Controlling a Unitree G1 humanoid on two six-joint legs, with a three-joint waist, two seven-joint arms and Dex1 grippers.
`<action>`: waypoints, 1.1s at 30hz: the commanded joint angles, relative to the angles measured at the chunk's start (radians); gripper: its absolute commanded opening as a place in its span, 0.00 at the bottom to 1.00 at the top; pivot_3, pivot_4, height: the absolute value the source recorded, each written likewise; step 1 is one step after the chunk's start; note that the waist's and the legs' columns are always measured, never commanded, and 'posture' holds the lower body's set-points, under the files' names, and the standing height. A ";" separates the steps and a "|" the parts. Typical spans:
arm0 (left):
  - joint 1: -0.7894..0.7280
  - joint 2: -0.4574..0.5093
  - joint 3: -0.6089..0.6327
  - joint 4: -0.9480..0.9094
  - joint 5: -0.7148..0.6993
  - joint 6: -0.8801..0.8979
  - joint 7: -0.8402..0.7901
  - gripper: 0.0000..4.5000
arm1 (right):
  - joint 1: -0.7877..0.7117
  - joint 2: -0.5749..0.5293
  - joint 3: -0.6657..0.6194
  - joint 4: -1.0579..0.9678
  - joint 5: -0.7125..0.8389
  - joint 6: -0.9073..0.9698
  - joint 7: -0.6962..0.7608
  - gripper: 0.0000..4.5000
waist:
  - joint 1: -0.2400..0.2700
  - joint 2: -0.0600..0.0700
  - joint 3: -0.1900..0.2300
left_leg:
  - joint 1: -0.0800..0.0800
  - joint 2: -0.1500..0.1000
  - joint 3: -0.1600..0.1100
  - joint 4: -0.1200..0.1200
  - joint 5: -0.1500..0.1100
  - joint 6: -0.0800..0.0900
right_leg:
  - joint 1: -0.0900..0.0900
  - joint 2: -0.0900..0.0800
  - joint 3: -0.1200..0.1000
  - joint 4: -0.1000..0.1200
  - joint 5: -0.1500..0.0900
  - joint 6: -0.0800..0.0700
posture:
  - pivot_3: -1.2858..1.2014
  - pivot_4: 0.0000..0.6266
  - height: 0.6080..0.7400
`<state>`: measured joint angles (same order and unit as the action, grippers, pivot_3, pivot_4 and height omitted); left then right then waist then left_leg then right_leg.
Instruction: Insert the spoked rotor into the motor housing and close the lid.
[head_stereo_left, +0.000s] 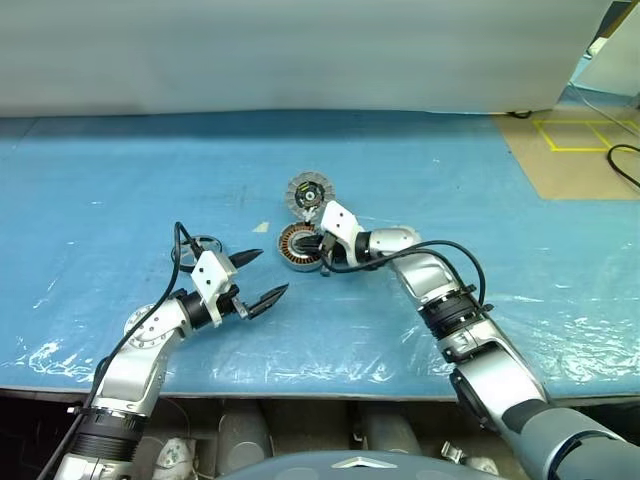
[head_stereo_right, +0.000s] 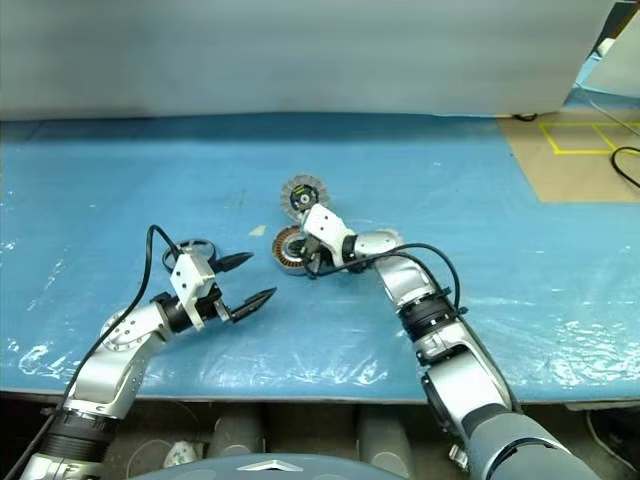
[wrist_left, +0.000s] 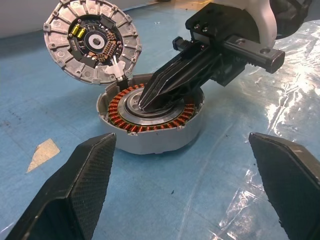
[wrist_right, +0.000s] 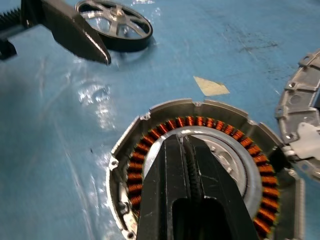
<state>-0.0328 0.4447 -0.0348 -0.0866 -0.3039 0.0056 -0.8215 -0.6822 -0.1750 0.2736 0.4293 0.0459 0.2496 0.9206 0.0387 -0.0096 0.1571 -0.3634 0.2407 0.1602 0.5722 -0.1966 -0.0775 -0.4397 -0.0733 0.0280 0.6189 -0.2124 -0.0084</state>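
— Spoked rotor? Lying flat on the table, about nine o'clock from the motor housing, beside the left gripper, spread wide, empty.

— Lid? Hinged open at twelve o'clock. Right gripper clenched, tips over the silver centre, likely steadying.

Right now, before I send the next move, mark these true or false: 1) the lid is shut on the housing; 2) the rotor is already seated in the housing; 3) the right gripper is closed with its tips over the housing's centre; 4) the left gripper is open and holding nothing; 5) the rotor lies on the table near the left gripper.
1) False. The lid stands open, hinged up at the edge of the motor housing.
2) False. The housing shows only its copper windings and silver centre; the spoked rotor lies on the table.
3) True. The right gripper is shut, tips over the silver centre.
4) True. The left gripper is open and empty.
5) True.
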 joint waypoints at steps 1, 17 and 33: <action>-0.009 0.011 0.023 -0.032 -0.011 -0.005 0.003 1.00 | -0.023 0.018 -0.093 -0.029 0.106 -0.003 0.015 0.01 | 0.002 0.000 0.000 | -0.001 0.000 0.000 0.000 0.000 0.000 | -0.001 0.000 0.000 0.000 0.000 0.000 | 0.52 0.24 1.00; -0.181 0.176 0.179 -0.011 -0.118 0.213 -0.012 1.00 | -0.009 -0.068 -0.062 -0.033 0.072 -0.099 0.069 0.01 | 0.003 0.000 0.000 | -0.002 0.000 0.000 0.000 0.000 0.000 | -0.001 0.000 -0.001 0.000 0.000 0.000 | 0.52 0.24 1.00; -0.458 0.423 0.090 0.404 -0.027 0.359 -0.309 0.49 | 0.053 -0.110 -0.035 -0.240 0.111 -0.009 0.137 0.00 | 0.010 -0.001 0.000 | -0.002 -0.001 -0.001 0.001 0.000 0.000 | -0.001 0.000 -0.001 0.000 0.000 0.000 | 0.52 0.24 1.00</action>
<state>-0.4565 0.8369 0.0587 0.3097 -0.3452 0.3552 -1.1085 -0.6320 -0.2821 0.2405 0.2411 0.1325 0.2360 1.0545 0.0484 -0.0105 0.1575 -0.3660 0.2401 0.1590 0.5728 -0.1962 -0.0780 -0.4403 -0.0735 0.0266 0.6192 -0.2123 -0.0082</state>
